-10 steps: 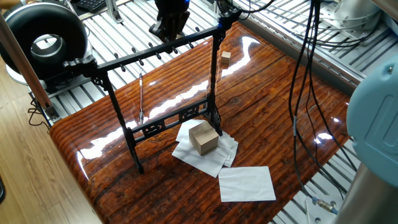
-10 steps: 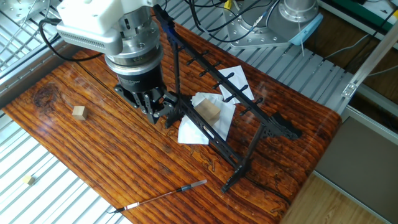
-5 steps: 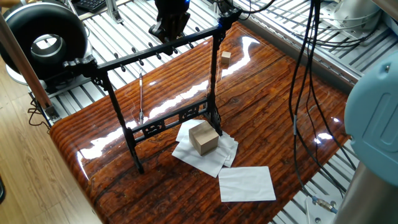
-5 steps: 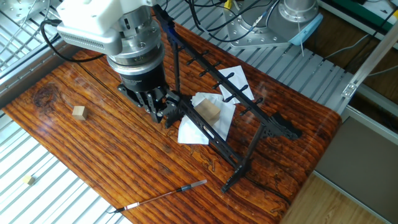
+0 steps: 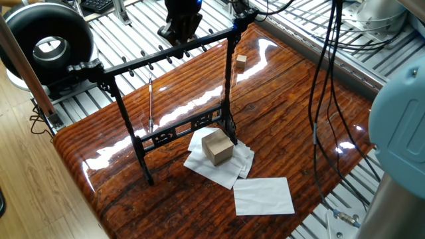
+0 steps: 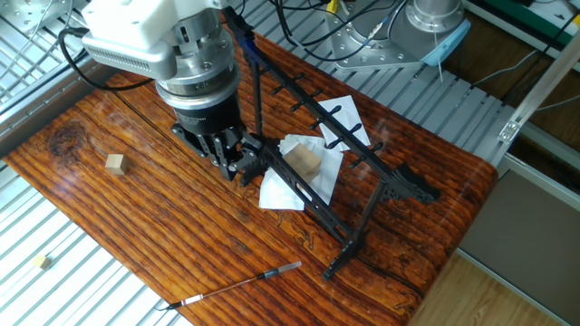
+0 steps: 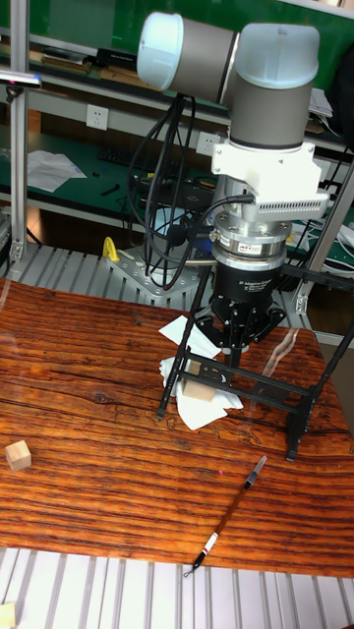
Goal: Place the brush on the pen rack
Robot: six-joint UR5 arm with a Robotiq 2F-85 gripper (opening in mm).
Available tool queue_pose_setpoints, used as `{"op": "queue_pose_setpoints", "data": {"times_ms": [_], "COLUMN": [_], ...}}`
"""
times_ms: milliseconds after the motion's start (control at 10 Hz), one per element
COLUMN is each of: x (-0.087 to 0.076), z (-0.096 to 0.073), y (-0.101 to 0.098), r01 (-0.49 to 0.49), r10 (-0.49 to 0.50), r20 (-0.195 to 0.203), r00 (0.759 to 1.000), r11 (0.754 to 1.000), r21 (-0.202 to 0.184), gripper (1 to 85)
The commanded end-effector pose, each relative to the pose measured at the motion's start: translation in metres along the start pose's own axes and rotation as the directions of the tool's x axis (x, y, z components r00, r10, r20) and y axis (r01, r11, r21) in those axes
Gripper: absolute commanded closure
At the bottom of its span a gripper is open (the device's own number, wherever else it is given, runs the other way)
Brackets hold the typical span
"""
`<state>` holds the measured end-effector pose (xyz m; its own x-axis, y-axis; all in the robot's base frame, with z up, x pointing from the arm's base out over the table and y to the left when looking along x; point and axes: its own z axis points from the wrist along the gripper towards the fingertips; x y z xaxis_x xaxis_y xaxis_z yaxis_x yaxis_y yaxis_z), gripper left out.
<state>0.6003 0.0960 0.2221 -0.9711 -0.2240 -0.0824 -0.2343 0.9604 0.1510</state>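
The brush point(image 6: 241, 283) lies flat on the wooden table near its edge, thin and dark with a pale end; it also shows as the brush point(image 7: 228, 511) and the brush point(image 5: 151, 103), the last seen through the rack. The pen rack point(image 5: 166, 56) stands upright on the table, black, with a row of pegs on its top bar; it is also the pen rack point(image 6: 317, 113) and the pen rack point(image 7: 267, 380). My gripper point(image 6: 232, 159) hangs well above the table beside one end of the rack, far from the brush, fingers nearly shut and empty. It appears behind the top bar as the gripper point(image 5: 178, 30) and as the gripper point(image 7: 236, 341).
A wooden cube point(image 5: 217, 147) sits on crumpled white napkins point(image 5: 219, 166) by the rack's leg, with a flat white sheet point(image 5: 263, 196) nearby. A small wooden block point(image 6: 114, 163) lies on the table's far side. Black cables point(image 5: 327, 73) hang over the table.
My gripper has barely moved. The brush and the rack have not moved.
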Motion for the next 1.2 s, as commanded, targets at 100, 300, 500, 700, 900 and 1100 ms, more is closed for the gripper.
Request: {"op": "queue_pose_setpoints", "data": {"times_ms": [100,300,500,700,900,1100], "x": [-0.003,-0.003,-0.004,-0.007,-0.015,-0.03], "z": [-0.001,-0.001,0.0,0.001,0.002,0.002], "y": [0.001,0.0,-0.001,-0.001,-0.001,0.0], "r01": [0.002,0.014,0.03,0.036,0.036,0.037], "r10": [-0.002,-0.014,-0.03,-0.036,-0.036,-0.037], "r20": [0.012,0.012,0.012,0.009,0.004,0.001], "r00": [1.0,1.0,0.999,0.999,0.999,0.999], "r11": [1.0,1.0,1.0,0.999,0.999,0.999], "r21": [-0.006,-0.003,0.001,0.0,-0.005,-0.004], "gripper": [84.7,84.7,84.7,84.7,84.7,84.7]}}
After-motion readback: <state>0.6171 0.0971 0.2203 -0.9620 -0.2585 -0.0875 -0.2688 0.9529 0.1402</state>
